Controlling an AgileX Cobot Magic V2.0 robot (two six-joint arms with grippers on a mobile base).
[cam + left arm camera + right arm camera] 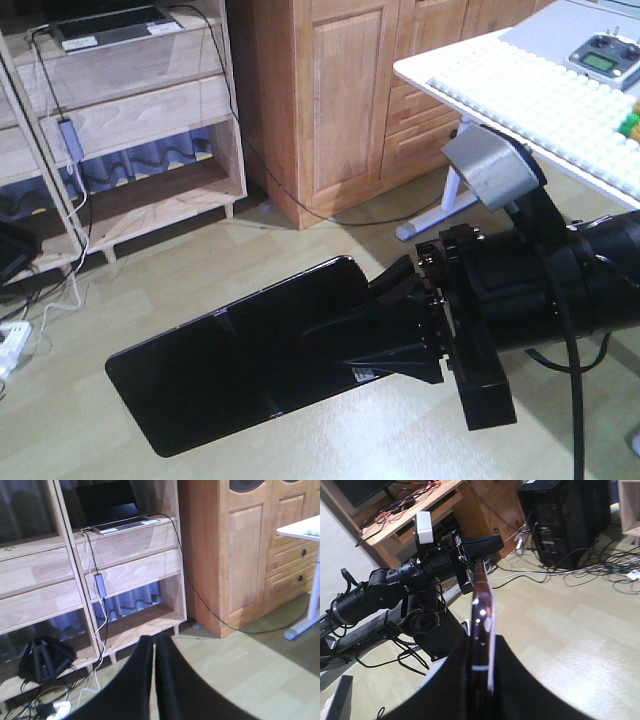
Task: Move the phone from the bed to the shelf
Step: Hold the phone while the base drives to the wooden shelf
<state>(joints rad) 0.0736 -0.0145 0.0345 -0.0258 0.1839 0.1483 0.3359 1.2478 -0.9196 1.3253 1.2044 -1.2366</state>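
Phone (220, 370), thin glossy black slab, in right claw (365, 330)

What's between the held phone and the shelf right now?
Front view: only bare floor separates the phone, clamped in the right pincer, from the shelf. A white power strip lies off to the left, by the shelf's foot.
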